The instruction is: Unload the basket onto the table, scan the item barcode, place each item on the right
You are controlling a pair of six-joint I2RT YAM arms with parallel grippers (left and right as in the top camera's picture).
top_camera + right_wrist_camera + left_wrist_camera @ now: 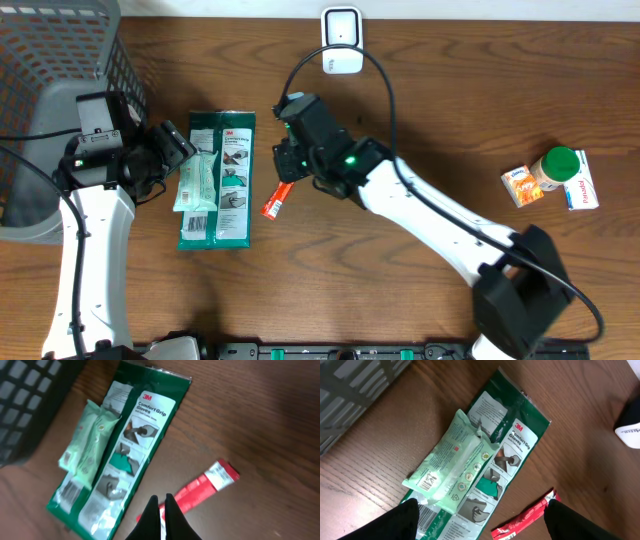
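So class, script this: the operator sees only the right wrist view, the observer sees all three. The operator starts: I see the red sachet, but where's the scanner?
Observer: The white scanner sits at the far edge of the table, past the sachet.
Operator: Any other items out there?
Observer: A green-lidded bottle between two small boxes, off on the right side.
Operator: And the left gripper?
Observer: Open, between the basket and the wipes pack.

Jaws pressed together over red sachet [202,489]; pale green packet [90,440] lies on glove pack [150,415].
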